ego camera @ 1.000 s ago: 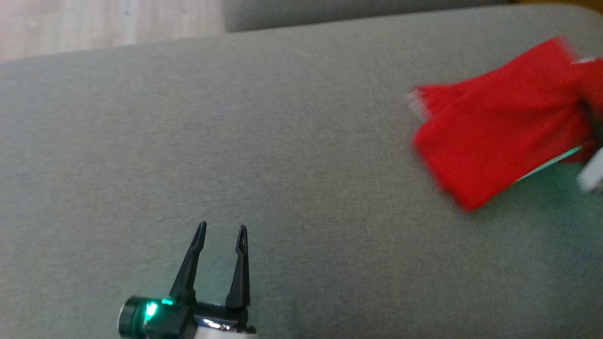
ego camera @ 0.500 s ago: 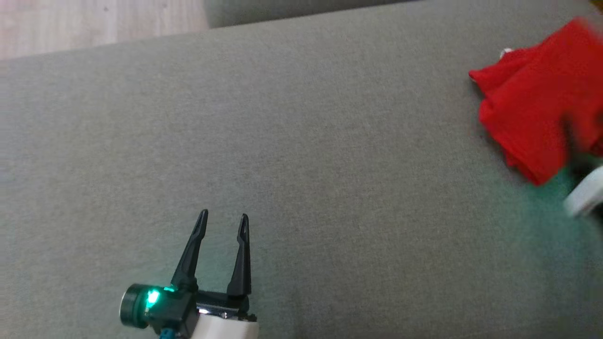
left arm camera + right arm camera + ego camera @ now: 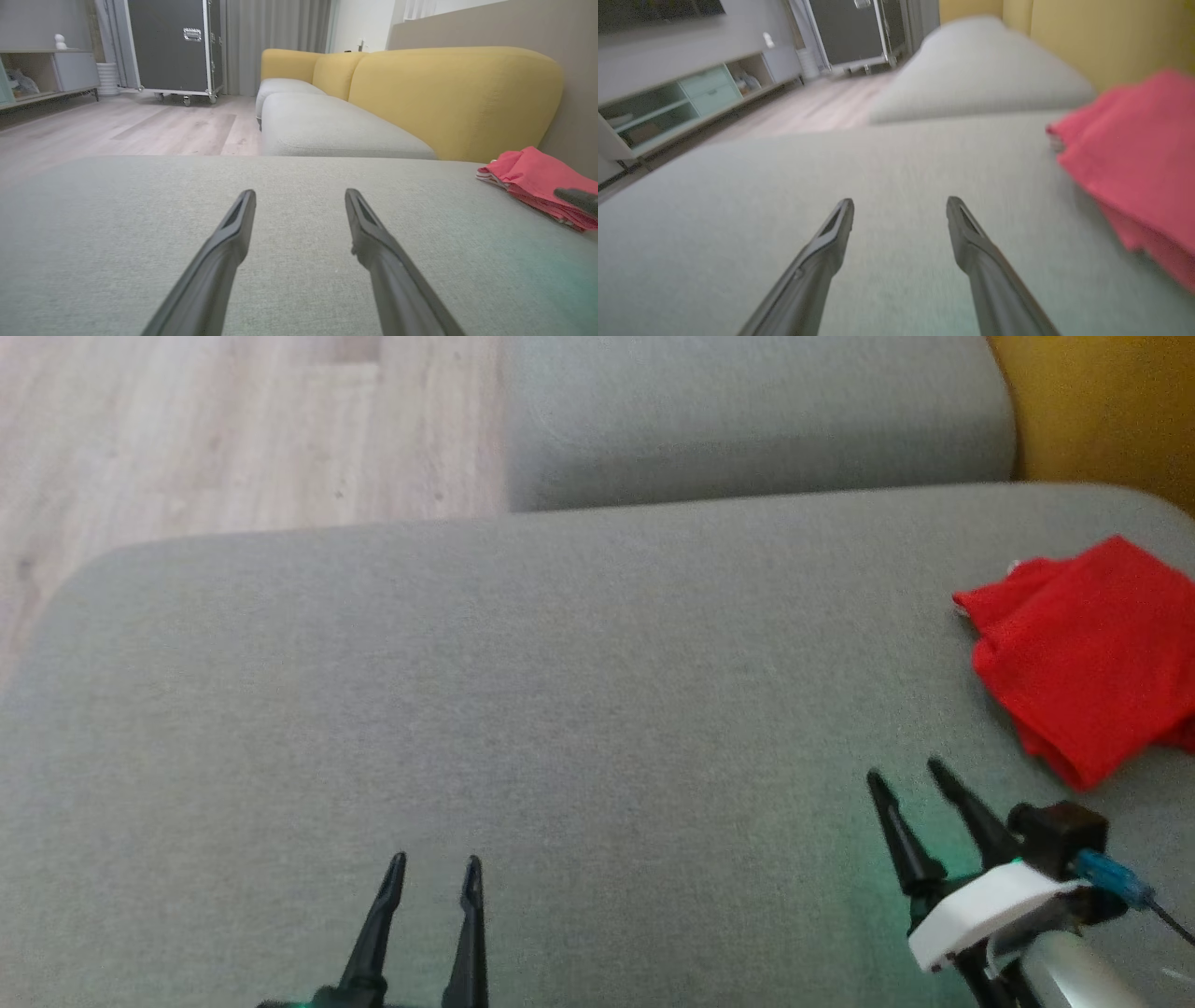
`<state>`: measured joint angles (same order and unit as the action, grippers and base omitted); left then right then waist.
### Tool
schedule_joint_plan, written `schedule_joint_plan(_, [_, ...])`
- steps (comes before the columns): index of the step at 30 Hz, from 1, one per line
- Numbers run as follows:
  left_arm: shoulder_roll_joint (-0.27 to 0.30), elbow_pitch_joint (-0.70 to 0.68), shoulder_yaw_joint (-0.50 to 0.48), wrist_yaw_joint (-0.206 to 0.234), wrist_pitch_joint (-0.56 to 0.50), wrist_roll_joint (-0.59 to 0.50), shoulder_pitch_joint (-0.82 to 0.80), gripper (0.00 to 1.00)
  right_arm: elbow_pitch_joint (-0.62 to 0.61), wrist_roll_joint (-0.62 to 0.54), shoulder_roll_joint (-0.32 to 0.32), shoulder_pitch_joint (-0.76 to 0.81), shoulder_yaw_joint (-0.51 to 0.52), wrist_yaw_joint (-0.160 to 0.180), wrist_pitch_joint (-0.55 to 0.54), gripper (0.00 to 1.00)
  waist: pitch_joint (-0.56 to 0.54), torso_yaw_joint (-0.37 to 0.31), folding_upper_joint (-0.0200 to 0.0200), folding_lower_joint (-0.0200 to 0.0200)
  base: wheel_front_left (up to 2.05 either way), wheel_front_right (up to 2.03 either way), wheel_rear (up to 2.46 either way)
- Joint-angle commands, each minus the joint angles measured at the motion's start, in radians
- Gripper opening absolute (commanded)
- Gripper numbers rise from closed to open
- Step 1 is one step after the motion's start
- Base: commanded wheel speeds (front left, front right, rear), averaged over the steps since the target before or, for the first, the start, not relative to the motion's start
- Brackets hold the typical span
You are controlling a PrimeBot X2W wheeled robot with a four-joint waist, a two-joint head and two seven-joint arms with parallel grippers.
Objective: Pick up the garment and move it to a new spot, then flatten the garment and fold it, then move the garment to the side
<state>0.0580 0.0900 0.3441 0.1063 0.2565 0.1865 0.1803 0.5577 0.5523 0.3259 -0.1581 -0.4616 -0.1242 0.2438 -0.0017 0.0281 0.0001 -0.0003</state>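
Right gripper [image 3: 904,772] is off the cloth now. 0.5 s ago it overlapped the folded red fabric garment [image 3: 1083,653]; now it sits just short of the garment's near corner, not touching. Head cam has also tilted, so more pale wood floor [image 3: 187,429] and a second grey seat cushion [image 3: 747,420] show. That's cam shift, not things moving.

Garment is a compact folded bundle at the far right of the broad grey woven sofa cushion [image 3: 560,709], near the mustard-yellow backrest [image 3: 1102,411]. It's well apart from the left gripper [image 3: 435,861], which is low in the head view, centre-left.

Jaws: both sets apart w/ a moderate gap and nothing btwn them; each wrist view shows bare cushion btwn the fingers. Right wrist view is blurred, so that arm is prob. in motion.

Step, as I read it: fold done, garment set to the side, release made. That's the last step, approx complete. Layers show a bit unevenly at the bundle's left end.

Next move calls for backing the right arm away w/o snagging the near corner, then bringing both arms to rest. If placement needs a nudge, re-grip the thick folded edge, not a single layer.
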Motion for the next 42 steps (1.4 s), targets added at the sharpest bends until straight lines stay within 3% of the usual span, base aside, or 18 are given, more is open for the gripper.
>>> schedule_joint_plan(1, [-0.008,-0.035,-0.045,0.011,0.005,-0.002,-0.018,1.00,-0.110,-0.091,-0.021,0.029,0.081,-0.007,0.017,1.00,-0.043,0.026,-0.0001,0.0003,0.00,0.00,0.00])
schedule_joint_plan(5, [-0.008,-0.047,-0.060,0.016,0.005,-0.003,0.011,1.00,-0.330,-0.272,-0.130,0.210,0.290,-0.007,0.018,1.00,-0.068,0.032,-0.0001,0.0003,0.00,0.00,0.00])
schedule_joint_plan(10, [-0.008,-0.068,-0.079,0.018,0.005,-0.011,0.039,1.00,-0.518,-0.397,-0.190,0.388,0.359,-0.007,0.018,1.00,-0.088,0.033,-0.0001,0.0003,0.00,0.00,0.00])
schedule_joint_plan(29, [-0.008,-0.071,-0.133,0.009,0.005,-0.040,0.072,1.00,-0.548,-0.425,-0.223,0.448,0.354,-0.007,0.018,1.00,-0.102,0.022,-0.0001,0.0003,0.00,0.00,0.00])
schedule_joint_plan(30, [0.000,-0.041,-0.094,0.008,0.000,-0.031,0.098,0.00,-0.515,-0.419,-0.234,0.490,0.374,0.000,0.007,0.00,-0.102,0.022,-0.0001,0.0004,0.00,0.00,0.00])
schedule_joint_plan(42, [0.007,0.013,-0.104,-0.006,-0.018,0.080,0.082,0.00,-0.455,-0.308,-0.231,0.470,0.375,0.000,-0.013,0.00,-0.094,0.018,-0.0001,0.0004,0.00,0.00,0.00])
